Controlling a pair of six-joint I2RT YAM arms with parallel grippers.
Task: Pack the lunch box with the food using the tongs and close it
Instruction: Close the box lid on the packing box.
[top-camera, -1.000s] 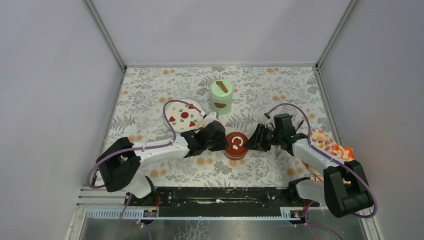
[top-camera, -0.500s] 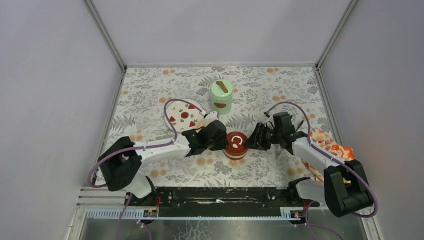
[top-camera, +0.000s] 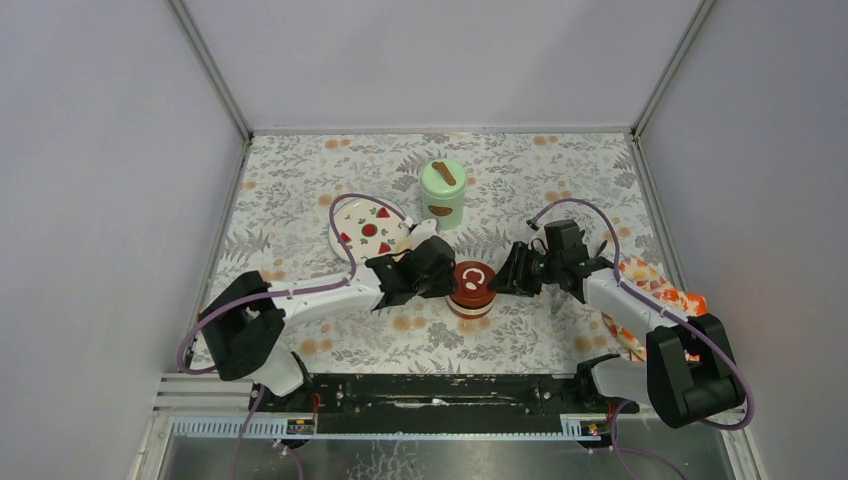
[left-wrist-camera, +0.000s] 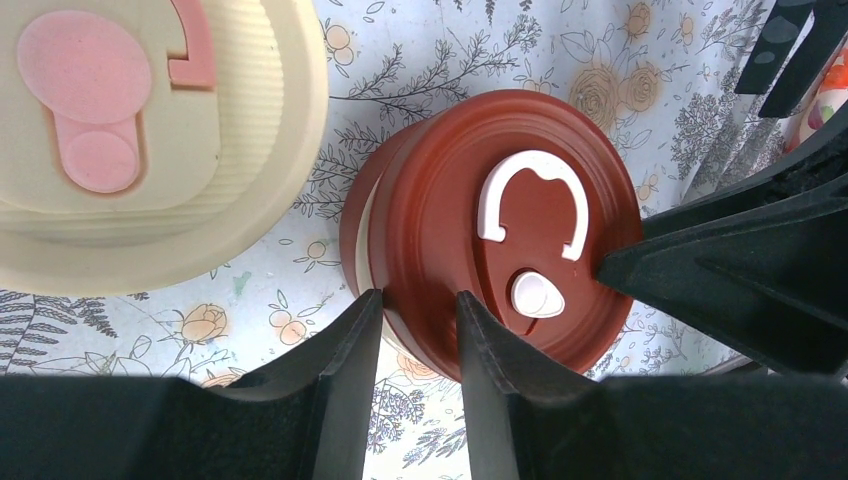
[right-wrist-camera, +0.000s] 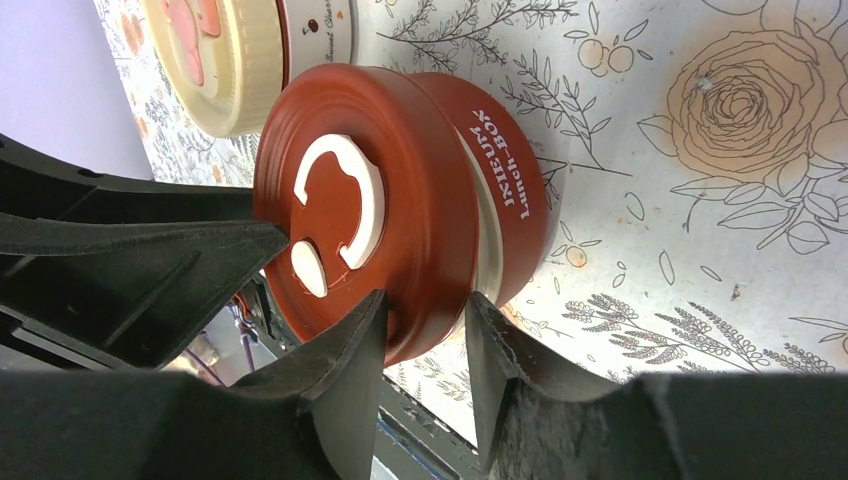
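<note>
The lunch box's dark-red-lidded bowl (top-camera: 471, 286) stands mid-table, its lid (left-wrist-camera: 500, 225) bearing a white C-shaped handle. My left gripper (top-camera: 446, 284) comes in from the left and is shut on the lid's rim (left-wrist-camera: 415, 310). From the right, my right gripper (top-camera: 500, 279) is shut on the opposite rim (right-wrist-camera: 422, 315). The cream-lidded bowl (left-wrist-camera: 150, 130) sits just behind my left gripper. Further back stands the mint-green jar (top-camera: 443, 194), its lid on. Food and tongs are not to be made out.
A white plate with red fruit pictures (top-camera: 364, 228) lies behind my left arm. A bright orange-patterned bundle (top-camera: 662, 290) lies at the right edge beside my right arm. Grey walls close in the flowered table on three sides.
Both grippers and the dark-red-lidded bowl between them have hardly moved. About as much of the plate shows behind the left arm as before.
</note>
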